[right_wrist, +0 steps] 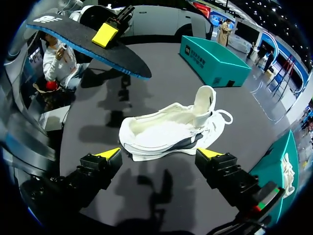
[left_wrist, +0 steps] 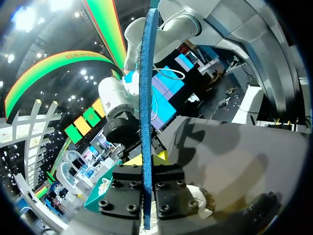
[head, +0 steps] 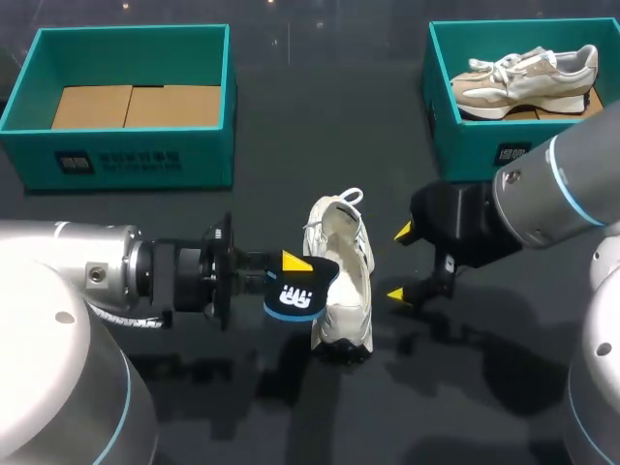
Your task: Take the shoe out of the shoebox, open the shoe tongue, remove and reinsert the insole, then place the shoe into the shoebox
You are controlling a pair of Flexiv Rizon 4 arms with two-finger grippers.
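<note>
Light shining from above, white shoe glowing bright; soft shadows lying on dark table just beside shoe.

Head view high, looking down on dark table; wrist views low, close; all share black blue-edged insole.

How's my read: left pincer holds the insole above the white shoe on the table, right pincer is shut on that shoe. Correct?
Not quite: the right wrist view shows the right pincer open, short of the shoe and not touching it. The left pincer does hold the insole above it.
</note>
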